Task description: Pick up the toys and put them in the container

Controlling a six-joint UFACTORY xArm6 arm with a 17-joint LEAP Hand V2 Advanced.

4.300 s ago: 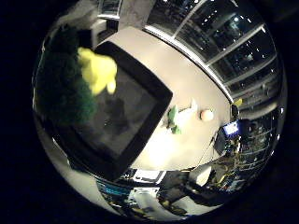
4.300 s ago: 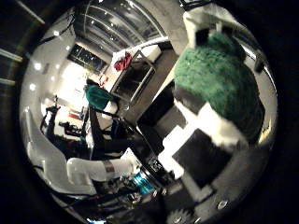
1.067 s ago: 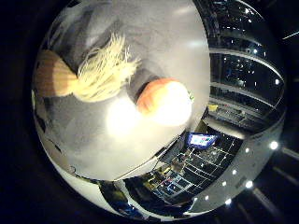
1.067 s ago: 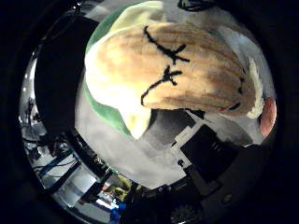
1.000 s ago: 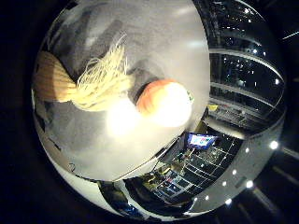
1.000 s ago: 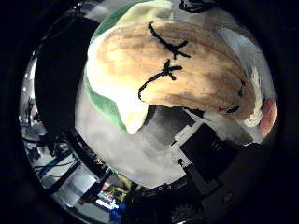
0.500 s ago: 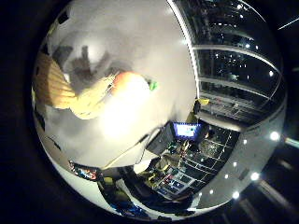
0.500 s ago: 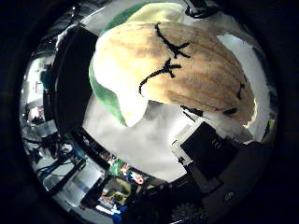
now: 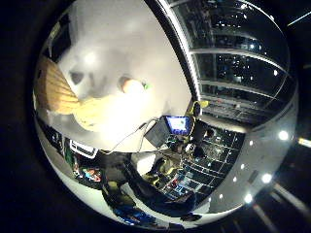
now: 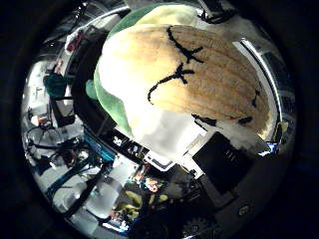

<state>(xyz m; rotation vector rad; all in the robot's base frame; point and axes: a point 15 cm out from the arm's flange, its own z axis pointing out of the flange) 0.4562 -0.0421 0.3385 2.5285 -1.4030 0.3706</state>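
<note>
A corn plush toy (image 10: pixel 199 74), tan and ribbed with black stitched marks and a green husk, fills the thumb side palm view, pressed close to my palm. My right hand (image 10: pixel 222 157) shows as white and black parts curled against its underside. The toy's tan end and pale tassel (image 9: pixel 95 112) hang at the edge of the little finger side view, high above the white table (image 9: pixel 121 39). A small orange toy (image 9: pixel 130 86) with a green tip lies on that table, well apart from my hand. A dark box-like shape (image 10: pixel 82 59) shows behind the plush.
Beyond the table's far edge stands a lit monitor (image 9: pixel 177 124) among cluttered equipment. Dark glass walls with ceiling lights (image 9: pixel 233 58) surround the room. A teal object (image 10: pixel 55 84) stands off to the side of the dark box.
The palm has risen far above the table with the corn plush still against it. The orange toy has stayed on the table and now looks much smaller.
</note>
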